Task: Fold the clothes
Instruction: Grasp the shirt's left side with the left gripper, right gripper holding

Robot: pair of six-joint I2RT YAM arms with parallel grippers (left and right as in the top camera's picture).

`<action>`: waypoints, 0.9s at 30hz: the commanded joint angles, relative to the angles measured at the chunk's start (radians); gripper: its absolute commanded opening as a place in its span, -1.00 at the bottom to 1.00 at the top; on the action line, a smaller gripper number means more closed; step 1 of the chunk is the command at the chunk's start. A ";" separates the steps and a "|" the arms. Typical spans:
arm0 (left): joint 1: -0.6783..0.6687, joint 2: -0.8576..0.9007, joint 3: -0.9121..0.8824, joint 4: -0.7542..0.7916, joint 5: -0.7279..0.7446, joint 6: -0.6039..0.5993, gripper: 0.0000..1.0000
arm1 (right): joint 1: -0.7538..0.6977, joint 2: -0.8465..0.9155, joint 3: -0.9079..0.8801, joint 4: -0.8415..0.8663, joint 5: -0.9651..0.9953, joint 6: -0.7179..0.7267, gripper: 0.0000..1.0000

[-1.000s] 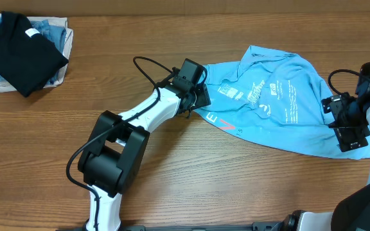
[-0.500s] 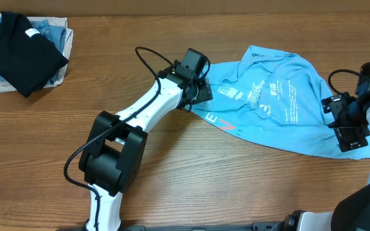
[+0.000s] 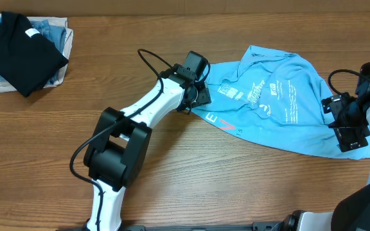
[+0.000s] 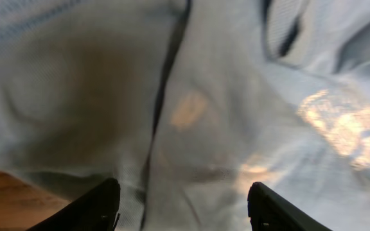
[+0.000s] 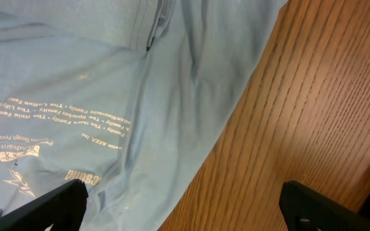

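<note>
The clothes, a sky-blue t-shirt (image 3: 281, 102) with white lettering and a small red-orange mark, lie crumpled on the right half of the table. My left gripper (image 3: 199, 97) stands at the shirt's left end. In the left wrist view its fingers (image 4: 101, 206) are spread wide, with a seam of the shirt (image 4: 236, 96) lying between them, so the left gripper (image 4: 184, 206) is open. My right gripper (image 3: 351, 131) hovers over the shirt's right edge. In the right wrist view the right gripper (image 5: 186, 208) is wide open, one finger over the printed cloth (image 5: 76, 96), the other over bare wood.
A black folded shirt (image 3: 19, 52) lies on denim-blue and white folded garments (image 3: 55, 32) at the back left corner. Wooden table (image 3: 185, 186) stretches in front of the shirt. A black cable (image 3: 153, 61) loops off the left arm.
The left arm has shifted slightly, its elbow moving right and its gripper staying at the shirt's left end. The right arm and the shirt have not moved.
</note>
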 commanded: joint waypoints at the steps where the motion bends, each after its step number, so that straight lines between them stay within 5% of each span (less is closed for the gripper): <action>1: 0.004 0.028 0.018 0.001 -0.014 0.024 0.33 | 0.003 0.001 -0.010 0.003 0.000 -0.004 1.00; 16: 0.006 0.027 0.030 0.011 0.015 0.039 0.06 | 0.003 0.002 -0.010 0.003 0.002 -0.004 1.00; 27: 0.008 0.026 0.064 -0.016 0.012 0.047 -0.77 | 0.003 0.002 -0.010 0.000 0.002 -0.003 1.00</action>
